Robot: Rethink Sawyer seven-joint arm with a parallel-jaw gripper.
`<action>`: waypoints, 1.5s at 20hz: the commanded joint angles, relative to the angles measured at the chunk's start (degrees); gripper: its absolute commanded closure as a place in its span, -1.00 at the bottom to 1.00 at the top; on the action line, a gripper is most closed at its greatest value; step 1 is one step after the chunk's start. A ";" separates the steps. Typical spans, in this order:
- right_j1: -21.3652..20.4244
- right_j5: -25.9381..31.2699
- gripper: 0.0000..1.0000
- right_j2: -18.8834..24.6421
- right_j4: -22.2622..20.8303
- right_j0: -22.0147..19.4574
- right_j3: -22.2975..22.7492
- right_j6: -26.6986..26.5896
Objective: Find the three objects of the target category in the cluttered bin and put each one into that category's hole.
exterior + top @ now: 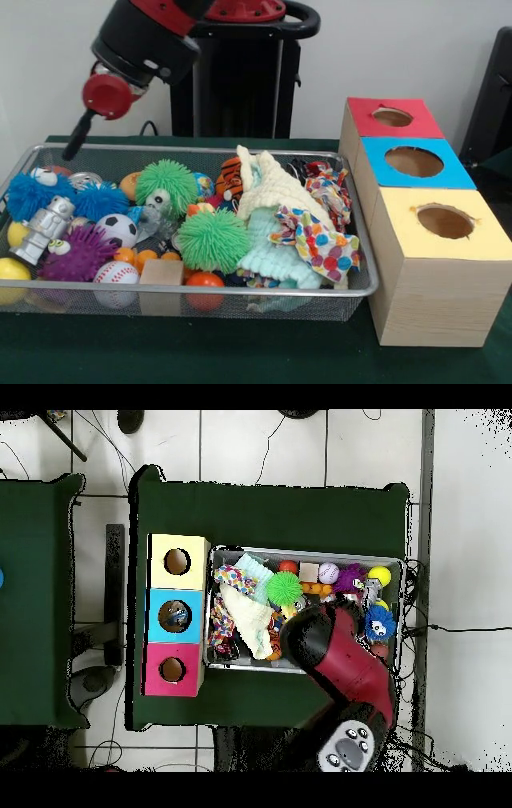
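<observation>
You are holding the fingers (76,138) in the air over one end of the silver wire-mesh bin (240,295), clear of the clutter, and only a dark prong is showing under the red wrist, so you cannot tell whether they are spread or pressed together. This is looking like the search step: nothing is being carried, as far as can be seen. Directly below the fingers are lying a fuzzy blue ball (32,196) and a small silver robot figure (44,228); further off, a spiky green rubber ball (166,182), then a heap of cream knitted cloth (268,188). The three wooden boxes with holes, red-topped (364,120), blue-topped (376,164) and yellow-topped (400,232), are standing on the green bench beyond the bin's opposite end, well apart from the fingers. Next you are probably needing to pick a target, come straight down on it, and avoid snagging the cloth.
</observation>
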 commanded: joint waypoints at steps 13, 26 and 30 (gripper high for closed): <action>-11.00 -4.78 -1.00 37.94 -17.22 -24.43 10.08 2.97; -10.28 -2.97 -1.00 32.57 -16.42 -19.84 8.35 4.84; -10.00 -2.62 -1.00 32.28 -15.88 -19.36 8.20 5.11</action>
